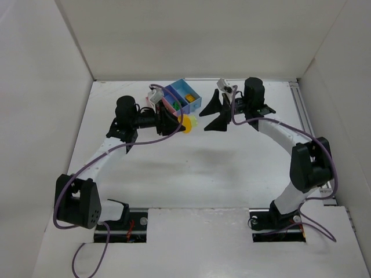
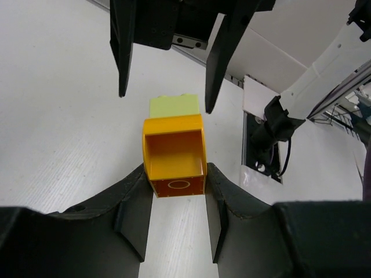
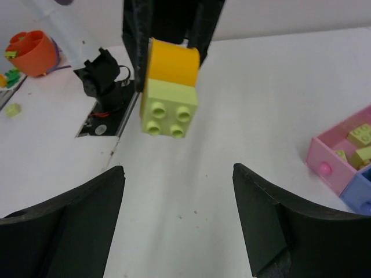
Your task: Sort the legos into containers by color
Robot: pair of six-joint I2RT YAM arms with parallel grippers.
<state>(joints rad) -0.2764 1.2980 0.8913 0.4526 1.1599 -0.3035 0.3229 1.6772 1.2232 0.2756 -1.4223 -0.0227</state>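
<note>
My left gripper (image 2: 175, 174) is shut on an orange-yellow lego (image 2: 174, 159) with a pale yellow-green lego (image 2: 173, 106) stuck to its far end, held above the table. In the top view the left gripper (image 1: 175, 120) holds this pair (image 1: 188, 123) just in front of the containers (image 1: 186, 92). My right gripper (image 3: 177, 168) is open and empty, facing the pair; the pale lego (image 3: 169, 107) shows its studs and the orange one (image 3: 173, 62) sits behind it. The pink bin (image 3: 333, 165) holds pale yellow-green legos (image 3: 359, 145), with the purple-blue bin (image 3: 359, 197) beside it.
The right gripper (image 1: 208, 117) hovers just right of the held pair. An orange bowl (image 3: 32, 52) with green bricks stands beyond the table's edge. White walls enclose the table on three sides.
</note>
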